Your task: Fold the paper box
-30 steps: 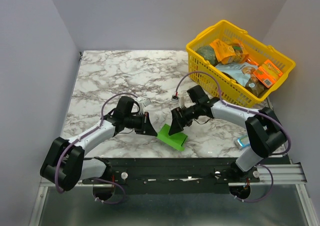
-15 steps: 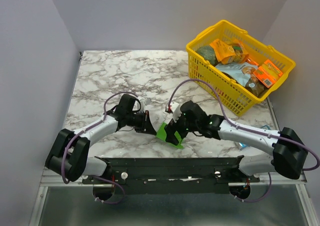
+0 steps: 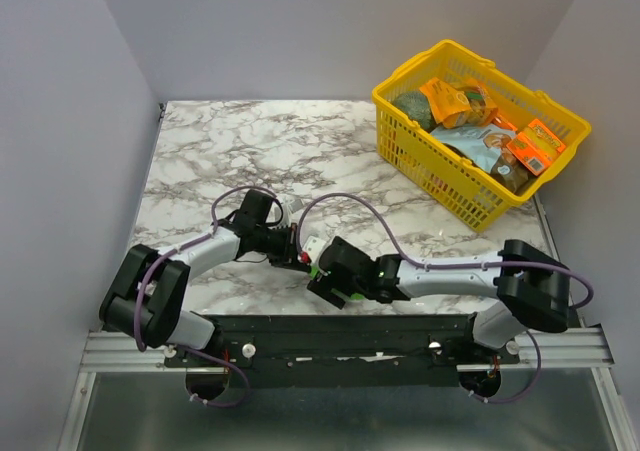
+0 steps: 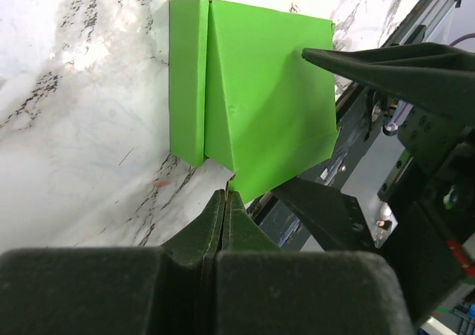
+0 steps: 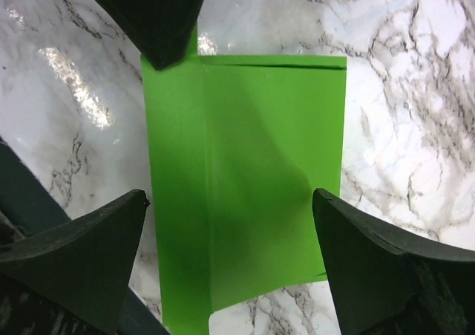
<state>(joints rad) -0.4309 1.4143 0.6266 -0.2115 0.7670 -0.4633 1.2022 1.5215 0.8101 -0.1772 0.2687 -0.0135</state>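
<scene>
1. From above, we see only a sliver of the paper box (image 3: 318,268) near the front edge of the desk (image 3: 250,151), under the right tool (image 3: 330,281).
2. The right wrist view shows most of the part-folded box over the marble, with that tool's fingers spread wide above it.
3. The left wrist view shows the left tool (image 4: 225,197) clenched, its tip at the box's edge. We cannot tell whether it pinches the card.
4. A second ago the box was plainly visible. The right arm now stretches low across the front.
</scene>
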